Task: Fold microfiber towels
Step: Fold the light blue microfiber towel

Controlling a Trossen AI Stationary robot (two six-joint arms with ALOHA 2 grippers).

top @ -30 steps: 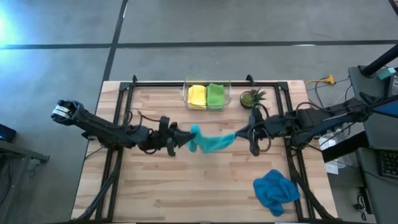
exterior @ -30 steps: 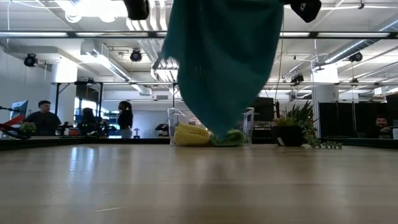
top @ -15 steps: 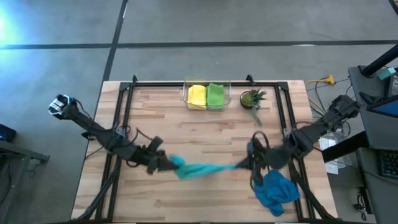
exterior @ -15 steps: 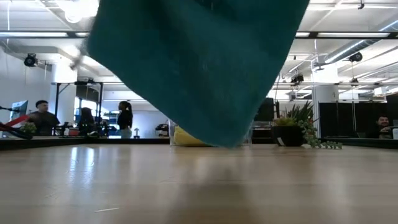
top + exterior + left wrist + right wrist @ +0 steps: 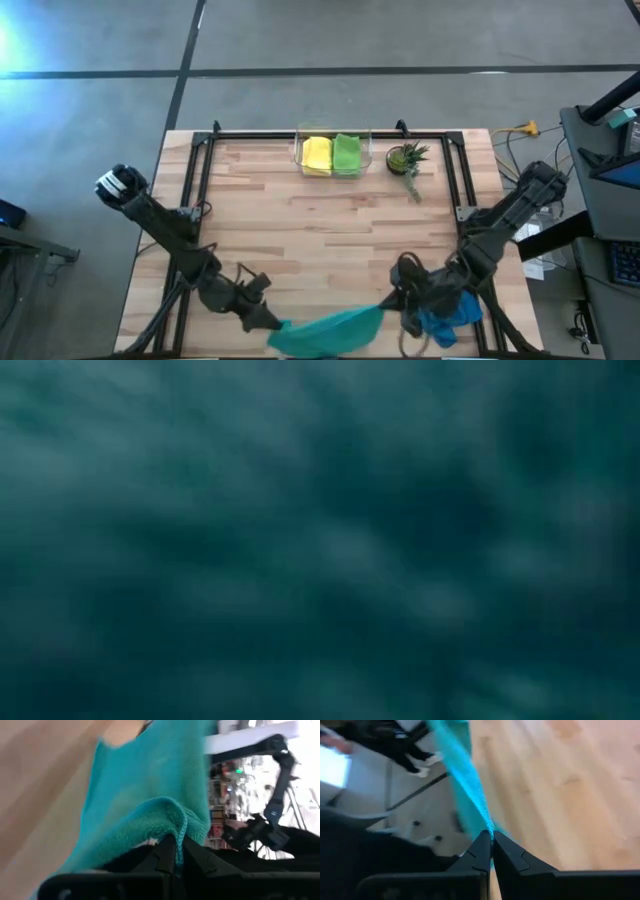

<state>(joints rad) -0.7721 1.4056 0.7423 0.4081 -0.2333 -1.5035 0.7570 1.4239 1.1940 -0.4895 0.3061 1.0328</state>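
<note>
A teal towel (image 5: 328, 328) hangs stretched between my two grippers at the table's near edge, and it fills the whole low view (image 5: 320, 540). My left gripper (image 5: 272, 322) is shut on its left end, my right gripper (image 5: 390, 305) on its right end. A crumpled blue towel (image 5: 452, 312) lies on the table at the near right, partly under my right arm. A folded yellow towel (image 5: 316, 155) and a folded lime green towel (image 5: 346, 154) sit side by side in a clear container (image 5: 332, 134) at the far middle. My left gripper pinches a rolled-over edge of the teal towel (image 5: 176, 827) at its left end between its two fingers (image 5: 165, 857). The fingers come nearly level from the table's left. The cloth spreads away from them, off the table. My right gripper pinches the teal towel's right end (image 5: 485, 822) between its two fingertips (image 5: 481, 851), slanting down from the table's right. The cloth runs away from the fingers as a narrow drawn band.
A small potted plant (image 5: 405, 158) stands to the right of the container. A black frame (image 5: 200, 150) runs along the table's far and side edges. The wooden tabletop (image 5: 320, 240) between container and grippers lies bare. Cables and equipment stand beyond the right edge.
Both grippers have swung from the table's middle toward its near edge and sunk a little, rolling at the wrist and staying shut. The teal towel has travelled with them, stretched between them, and now hangs right in front of the low camera.
</note>
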